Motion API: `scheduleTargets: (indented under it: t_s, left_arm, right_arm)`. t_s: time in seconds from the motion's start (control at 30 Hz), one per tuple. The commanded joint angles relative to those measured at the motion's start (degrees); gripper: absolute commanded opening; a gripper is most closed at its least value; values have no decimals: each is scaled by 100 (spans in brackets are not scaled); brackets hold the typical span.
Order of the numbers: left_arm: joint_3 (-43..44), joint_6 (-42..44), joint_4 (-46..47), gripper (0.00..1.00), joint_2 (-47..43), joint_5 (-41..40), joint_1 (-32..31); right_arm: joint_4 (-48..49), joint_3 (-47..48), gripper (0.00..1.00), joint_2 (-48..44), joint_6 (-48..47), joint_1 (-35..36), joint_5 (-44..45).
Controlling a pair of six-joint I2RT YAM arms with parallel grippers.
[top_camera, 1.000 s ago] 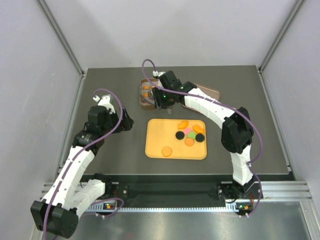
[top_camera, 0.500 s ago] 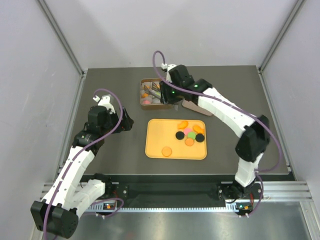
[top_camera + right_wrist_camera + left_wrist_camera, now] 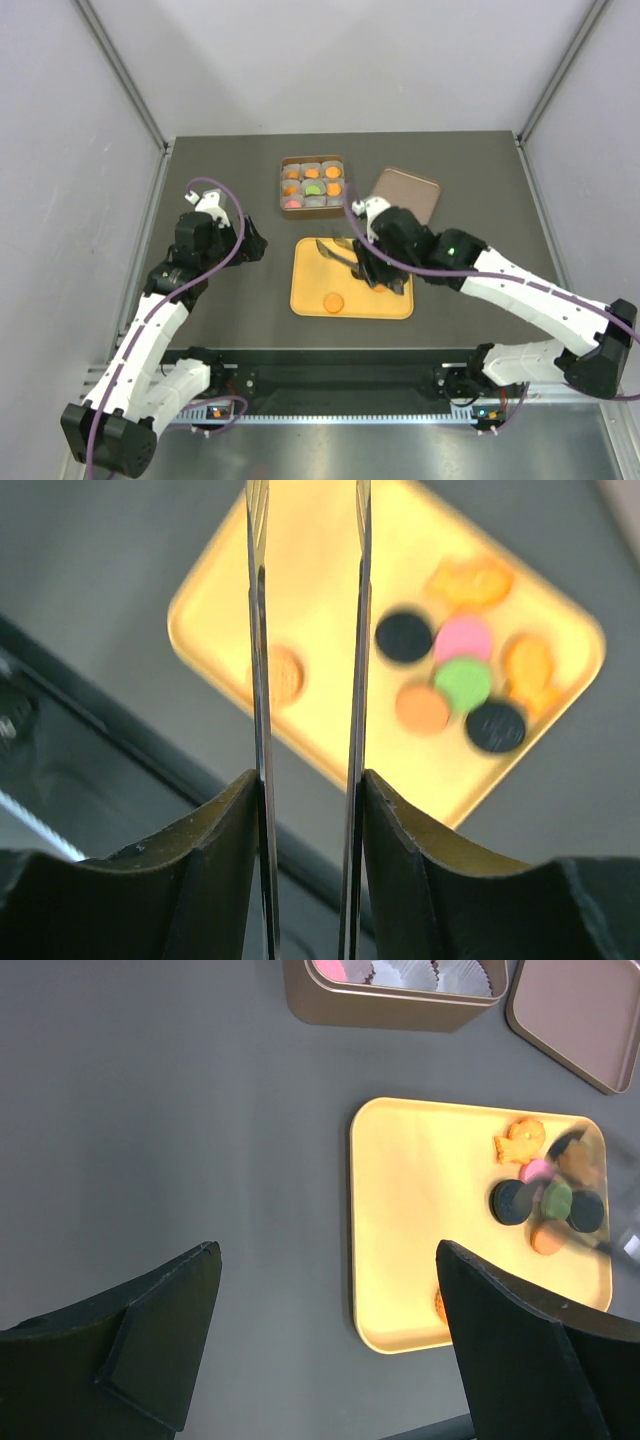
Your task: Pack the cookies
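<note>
Surface: open room on the left. The tin and its lid stand toward the far edge. The yellow tray lies nearer the near edge.

Left claw: wide open and empty.

Right claw: clamped on tongs above the tray, blades apart with nothing between them.

Cookies: some are in the tin, and a cluster sits in the tray's far right corner. One orange cookie lies by the tray's near edge.

Risk: the clustered cookies touch, so the blades may shove a neighbour or lift two. The tray rim could catch a low carry.

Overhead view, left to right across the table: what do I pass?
In order: left gripper → open tin → lid. The yellow tray and the right gripper, shut on tongs, overlap these and are left out.
</note>
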Motion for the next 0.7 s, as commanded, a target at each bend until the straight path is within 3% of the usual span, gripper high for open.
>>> scheduleTargets:
  t_s: [0.0,0.27,0.67]
  left_arm:
    - [8,2,191,93,-87,-5,29]
    - [8,2,182,93,-69,-5,29]
    - [8,2,182,93,-78,-5,21]
  right_arm:
    - [-446,-441,43,-310,455,494,369]
    - [-526,-820,44,-214,843,1215,379]
    - [-420,-908,48,58,975,1479,422]
